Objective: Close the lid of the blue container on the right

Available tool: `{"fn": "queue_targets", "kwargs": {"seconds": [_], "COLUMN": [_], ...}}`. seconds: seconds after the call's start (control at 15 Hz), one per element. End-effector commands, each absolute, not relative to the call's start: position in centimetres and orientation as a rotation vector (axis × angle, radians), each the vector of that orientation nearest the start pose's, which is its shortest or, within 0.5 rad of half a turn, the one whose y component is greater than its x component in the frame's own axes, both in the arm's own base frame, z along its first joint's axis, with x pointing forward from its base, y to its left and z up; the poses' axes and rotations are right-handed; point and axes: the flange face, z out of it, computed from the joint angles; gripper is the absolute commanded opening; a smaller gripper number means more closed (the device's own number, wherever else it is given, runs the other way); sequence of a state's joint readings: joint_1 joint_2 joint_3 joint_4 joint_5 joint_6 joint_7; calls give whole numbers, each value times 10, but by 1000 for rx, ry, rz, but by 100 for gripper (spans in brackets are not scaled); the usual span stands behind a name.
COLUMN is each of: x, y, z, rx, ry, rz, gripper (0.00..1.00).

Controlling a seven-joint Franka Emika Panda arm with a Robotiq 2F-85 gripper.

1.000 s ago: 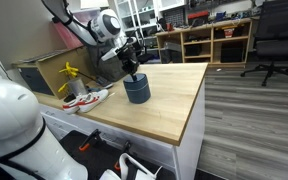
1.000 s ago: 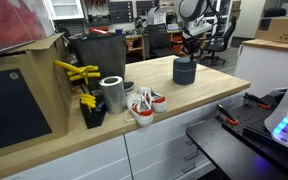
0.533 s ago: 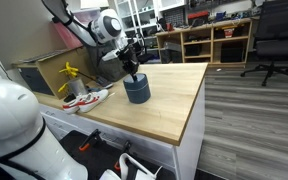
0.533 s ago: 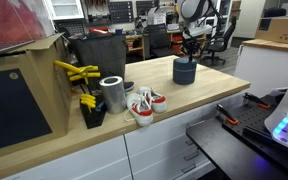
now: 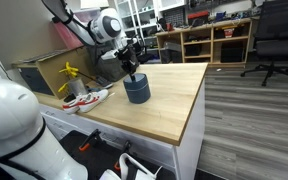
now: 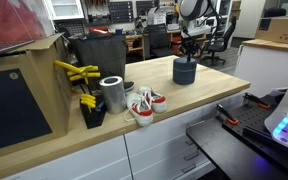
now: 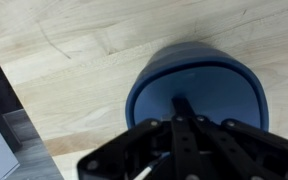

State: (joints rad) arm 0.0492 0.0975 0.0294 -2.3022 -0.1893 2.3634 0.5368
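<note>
The blue container [image 5: 136, 91] stands on the wooden table in both exterior views [image 6: 185, 71]. Its lid [image 7: 199, 88] lies flat on top of it and fills the middle of the wrist view. My gripper [image 5: 131, 72] hangs straight down over the container [image 6: 189, 56]. Its fingers are shut together, holding nothing. Their tips [image 7: 182, 105] rest on or just above the middle of the lid.
A silver can [image 6: 112, 94], red-and-white shoes [image 6: 144, 105] and yellow tools [image 6: 76, 72] lie at the other end of the table, beside a big dark grey bin [image 6: 102, 55] and a cardboard box [image 6: 24, 95]. The table edge [image 5: 196, 110] runs close beside the container.
</note>
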Motion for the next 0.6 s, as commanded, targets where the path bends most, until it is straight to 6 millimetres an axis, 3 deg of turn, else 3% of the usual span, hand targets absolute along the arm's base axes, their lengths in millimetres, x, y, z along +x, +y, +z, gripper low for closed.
{"fn": "queue_targets", "kwargs": {"seconds": [0.0, 0.33, 0.53], "x": [508, 507, 503], "y": [39, 32, 26], "z": [302, 297, 283], "rx": [-3202, -3171, -3163], "ry": [527, 575, 621], "rz": [-5, 23, 56], "gripper": [0, 0, 0]}}
